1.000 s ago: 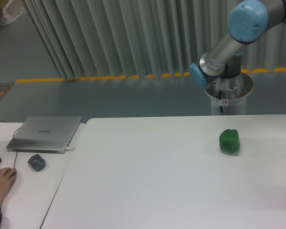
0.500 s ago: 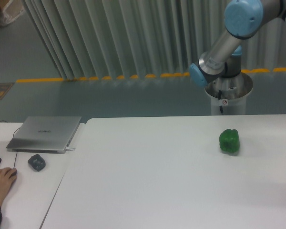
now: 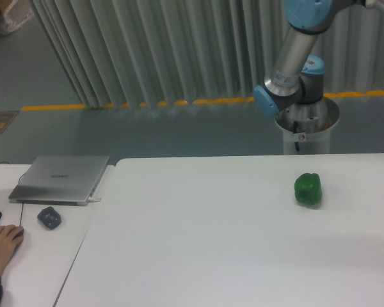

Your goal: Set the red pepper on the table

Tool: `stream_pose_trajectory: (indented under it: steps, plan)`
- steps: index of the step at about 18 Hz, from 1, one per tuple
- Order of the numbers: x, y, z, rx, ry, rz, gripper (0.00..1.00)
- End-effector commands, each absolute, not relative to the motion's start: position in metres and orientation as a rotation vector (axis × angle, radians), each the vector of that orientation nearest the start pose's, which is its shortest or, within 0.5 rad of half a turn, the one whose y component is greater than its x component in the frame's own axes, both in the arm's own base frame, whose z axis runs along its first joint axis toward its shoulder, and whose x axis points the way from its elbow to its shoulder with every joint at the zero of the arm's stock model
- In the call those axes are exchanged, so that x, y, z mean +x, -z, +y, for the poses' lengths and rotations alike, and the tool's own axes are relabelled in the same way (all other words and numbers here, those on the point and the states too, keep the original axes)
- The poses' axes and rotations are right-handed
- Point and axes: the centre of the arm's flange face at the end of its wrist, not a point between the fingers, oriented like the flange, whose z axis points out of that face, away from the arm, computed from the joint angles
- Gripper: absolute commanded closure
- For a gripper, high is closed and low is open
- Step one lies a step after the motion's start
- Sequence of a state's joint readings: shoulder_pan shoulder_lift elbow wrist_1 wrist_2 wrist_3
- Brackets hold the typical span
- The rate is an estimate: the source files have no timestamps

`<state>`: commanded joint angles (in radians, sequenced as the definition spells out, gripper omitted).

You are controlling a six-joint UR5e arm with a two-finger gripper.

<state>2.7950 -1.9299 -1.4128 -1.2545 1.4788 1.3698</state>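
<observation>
The red pepper is out of view. The large white table (image 3: 198,249) fills the lower part of the camera view. A green pepper (image 3: 308,189) sits on it at the right. Only the robot arm's grey tube and blue joints (image 3: 288,61) show at the upper right, above its base behind the table. The gripper is outside the frame.
A smaller white desk (image 3: 45,256) at the left holds a closed laptop (image 3: 61,178), a dark mouse (image 3: 49,218) and a keyboard edge. A person's hand (image 3: 1,243) rests at the lower left. A ribbed curtain hangs behind.
The arm's upper link has swung left and upward, standing steeper now. The green pepper has not moved.
</observation>
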Motion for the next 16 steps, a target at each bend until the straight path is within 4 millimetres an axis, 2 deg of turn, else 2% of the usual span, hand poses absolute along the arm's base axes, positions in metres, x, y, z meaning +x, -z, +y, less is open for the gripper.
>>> stream_pose_trajectory:
  steps: [2, 6, 8, 13, 16]
  plan:
    - [-0.535, -0.398, 0.370, -3.015, -0.080, 0.286, 0.65]
    - [-0.480, -0.380, 0.428, -3.039, -0.031, 0.481, 0.65]
    - [-0.458, -0.379, 0.450, -3.066, -0.052, 0.566, 0.65]
    - [-0.428, -0.378, 0.477, -3.043, -0.037, 0.669, 0.65]
    - [-0.405, -0.362, 0.501, -3.042, -0.011, 0.742, 0.65]
